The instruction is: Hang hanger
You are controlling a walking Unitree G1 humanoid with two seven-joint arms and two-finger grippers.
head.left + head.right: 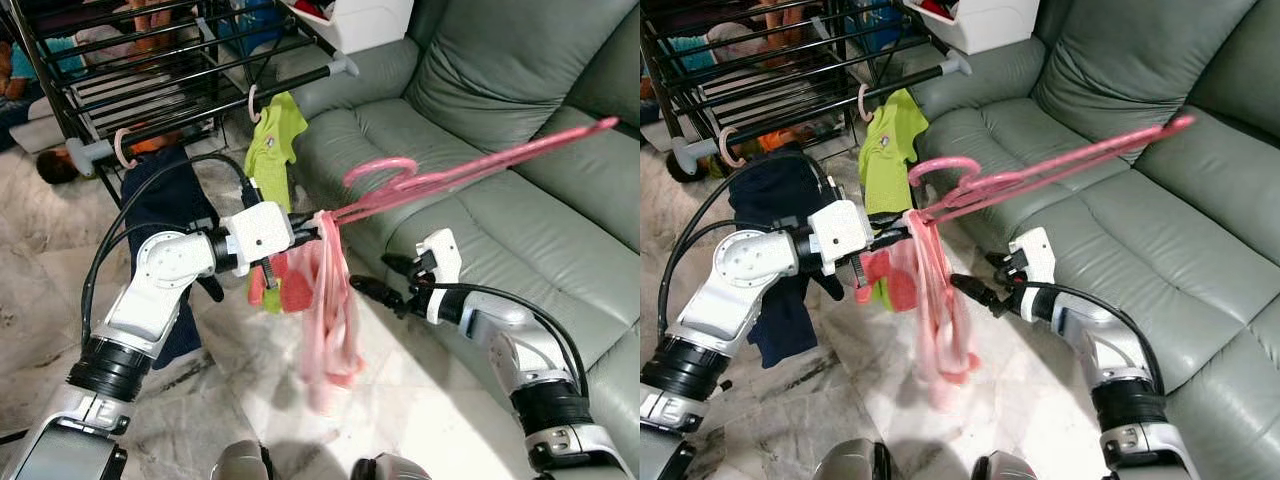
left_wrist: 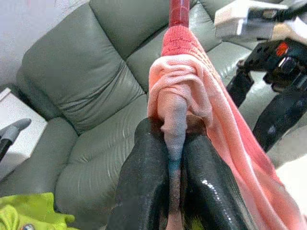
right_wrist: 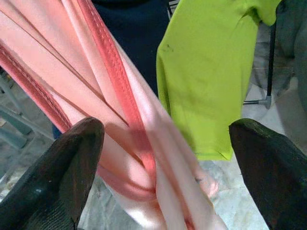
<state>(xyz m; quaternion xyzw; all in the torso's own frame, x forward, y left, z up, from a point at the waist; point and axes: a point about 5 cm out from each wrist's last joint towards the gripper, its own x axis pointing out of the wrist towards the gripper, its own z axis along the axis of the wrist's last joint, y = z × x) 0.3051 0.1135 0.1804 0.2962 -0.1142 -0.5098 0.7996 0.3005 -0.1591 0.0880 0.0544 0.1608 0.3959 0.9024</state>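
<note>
A pink hanger [image 1: 470, 170] stretches out over the sofa, its hook [image 1: 378, 172] curling up near the middle. A pink garment [image 1: 330, 320] droops from its near end. My left gripper [image 1: 322, 228] is shut on that end, the bunched pink cloth pinched between its fingers [image 2: 144, 191]. My right gripper [image 1: 385, 280] is open just right of the hanging garment, its fingers [image 3: 62, 177] spread towards the pink folds [image 3: 115, 124] without touching. A black drying rack [image 1: 180, 80] stands at the back left.
On the rack's front rail hang a lime green shirt [image 1: 272, 150] and a dark navy garment [image 1: 165, 210], each on a pale hook. A grey-green leather sofa [image 1: 520, 200] fills the right side. The floor is pale marble [image 1: 30, 280].
</note>
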